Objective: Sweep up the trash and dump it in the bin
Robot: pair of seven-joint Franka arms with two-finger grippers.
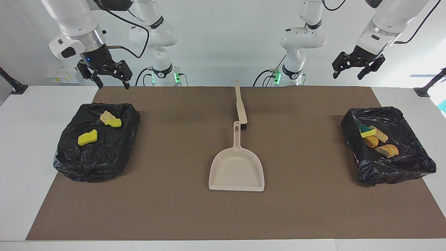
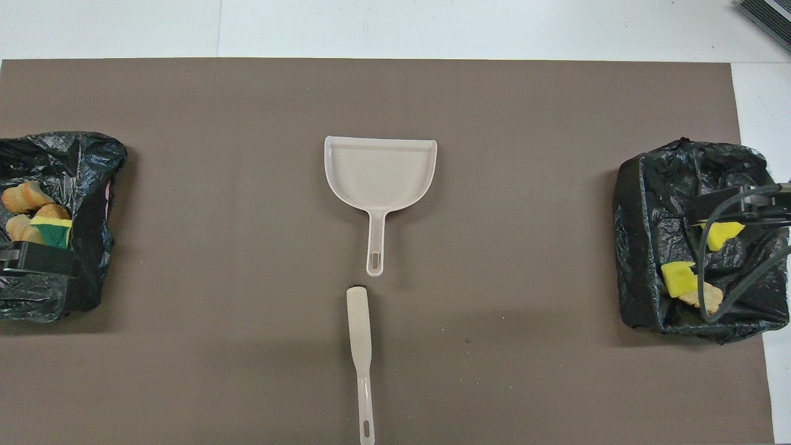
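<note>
All the trash I can see lies in two black-bagged bins. The bin [image 1: 115, 153] at the right arm's end holds a yellow sponge bit [image 1: 87, 137] and a yellow-and-tan scrap [image 1: 110, 119]. In the bin [image 1: 411, 167] at the left arm's end are tan chunks [image 1: 387, 150], an orange-brown lump [image 1: 371, 141] and a yellow-green sponge bit [image 1: 367, 131]. The beige dustpan [image 1: 237, 169] lies mid-mat, its handle toward the robots, with the brush [image 1: 240, 104] lying nearer to the robots. My right gripper [image 1: 113, 83] hangs open and empty above its bin's edge. My left gripper [image 1: 346, 76] is open, high in the air.
A brown mat [image 1: 174, 195] covers most of the white table [image 1: 21, 157]. In the overhead view the dustpan [image 2: 380, 170] and brush [image 2: 359, 334] lie in line at the middle, with the bins [image 2: 636, 235] [image 2: 93, 161] at the mat's two ends.
</note>
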